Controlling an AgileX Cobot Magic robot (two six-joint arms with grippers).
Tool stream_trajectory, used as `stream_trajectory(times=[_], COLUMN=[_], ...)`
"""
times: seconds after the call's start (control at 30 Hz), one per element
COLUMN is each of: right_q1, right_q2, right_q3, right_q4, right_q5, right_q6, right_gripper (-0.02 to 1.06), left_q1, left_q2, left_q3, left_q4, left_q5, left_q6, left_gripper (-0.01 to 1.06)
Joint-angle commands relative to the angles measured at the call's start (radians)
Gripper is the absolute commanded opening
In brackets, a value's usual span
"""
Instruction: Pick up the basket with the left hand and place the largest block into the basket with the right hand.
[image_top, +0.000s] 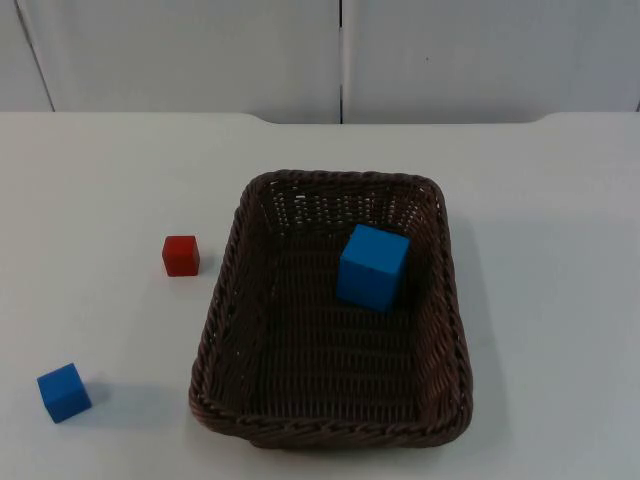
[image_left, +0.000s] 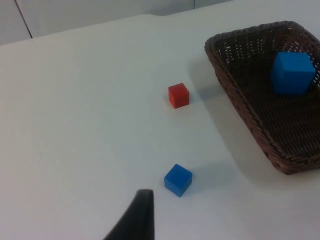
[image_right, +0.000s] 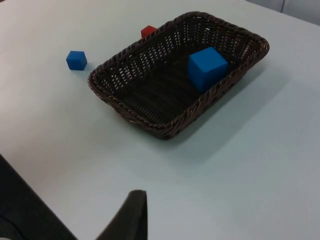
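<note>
From above, the wicker basket (image_top: 330, 310) sits flat on the white desk (image_top: 540, 250), and the big blue block (image_top: 372, 266) already lies inside it, toward the right wall. The red block (image_top: 181, 255) and small blue block (image_top: 64, 391) stay out on the desk to its left.

From the left wrist, the left gripper (image_left: 135, 220) hangs well away from the basket; its jaws I cannot tell.

From the right wrist, the right gripper (image_right: 127, 217) hangs back too, jaws unclear. To my eye the placing looks finished, with the basket standing unlifted. No writing anywhere.
</note>
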Motion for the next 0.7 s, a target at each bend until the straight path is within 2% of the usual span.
stream_trajectory(times=[0.0,0.67], right_q1=[-0.002,-0.002], right_q2=[-0.002,-0.002], right_q3=[0.006,0.006], right_q4=[0.000,0.006], right_q5=[-0.011,-0.013], right_q6=[0.001,-0.001], right_gripper=[1.05,1.05], left_q1=[-0.007,-0.007], left_q2=[-0.004,-0.004], left_q3=[0.004,0.004], left_q4=[0.003,0.003], left_q5=[-0.001,-0.001], left_q6=[-0.004,-0.004], left_gripper=[1.05,1.05])
